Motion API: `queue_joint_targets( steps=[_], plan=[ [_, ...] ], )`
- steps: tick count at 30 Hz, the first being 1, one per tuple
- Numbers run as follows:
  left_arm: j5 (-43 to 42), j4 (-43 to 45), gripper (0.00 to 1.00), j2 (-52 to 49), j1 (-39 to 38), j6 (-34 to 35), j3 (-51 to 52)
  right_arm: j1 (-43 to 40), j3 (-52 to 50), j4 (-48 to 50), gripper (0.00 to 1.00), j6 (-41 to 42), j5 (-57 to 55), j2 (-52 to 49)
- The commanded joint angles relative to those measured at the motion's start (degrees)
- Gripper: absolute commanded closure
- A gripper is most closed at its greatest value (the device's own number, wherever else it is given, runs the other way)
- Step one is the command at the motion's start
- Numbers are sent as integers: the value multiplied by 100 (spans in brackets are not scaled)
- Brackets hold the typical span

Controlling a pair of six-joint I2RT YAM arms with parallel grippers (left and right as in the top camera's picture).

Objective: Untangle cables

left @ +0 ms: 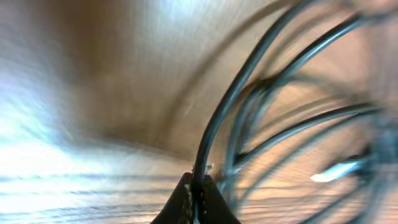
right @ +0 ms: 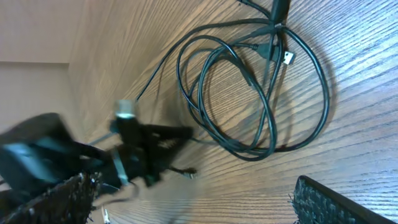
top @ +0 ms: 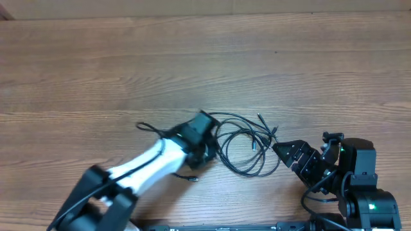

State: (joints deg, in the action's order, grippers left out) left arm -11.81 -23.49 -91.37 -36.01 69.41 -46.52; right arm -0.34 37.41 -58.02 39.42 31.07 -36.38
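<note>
We see the cables (top: 247,151) lying on the wooden desk (top: 205,58) as a loose, flat coil. Its long axis runs from the left pincer (left: 196,190) across to the right pincer (top: 286,153). Most of the small plug ends sit at the end nearest the right pincer. The left arm reaches in low and slanted, and its pincer is clamped on one strand at the coil's edge. The right pincer gapes wide just beside the coil, holding nothing.
</note>
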Motion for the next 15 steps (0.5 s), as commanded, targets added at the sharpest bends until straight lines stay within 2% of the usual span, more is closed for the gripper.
queue_joint_targets(
  steps=[1,7,12,15],
  plan=[
    [-216,-74,96,903,616,-1189,-507,-4,90,-74,0,63,-15,15],
    [-678,-107,96,1980,1285,-1958,-907,-4,90,-247,0,415,306,15],
    [-772,-90,96,2675,1346,-2791,-916,-4,90,-22,0,428,1331,15],
    [-772,-15,96,3005,1381,-3080,-916,0,90,7,0,398,1554,15]
  ],
)
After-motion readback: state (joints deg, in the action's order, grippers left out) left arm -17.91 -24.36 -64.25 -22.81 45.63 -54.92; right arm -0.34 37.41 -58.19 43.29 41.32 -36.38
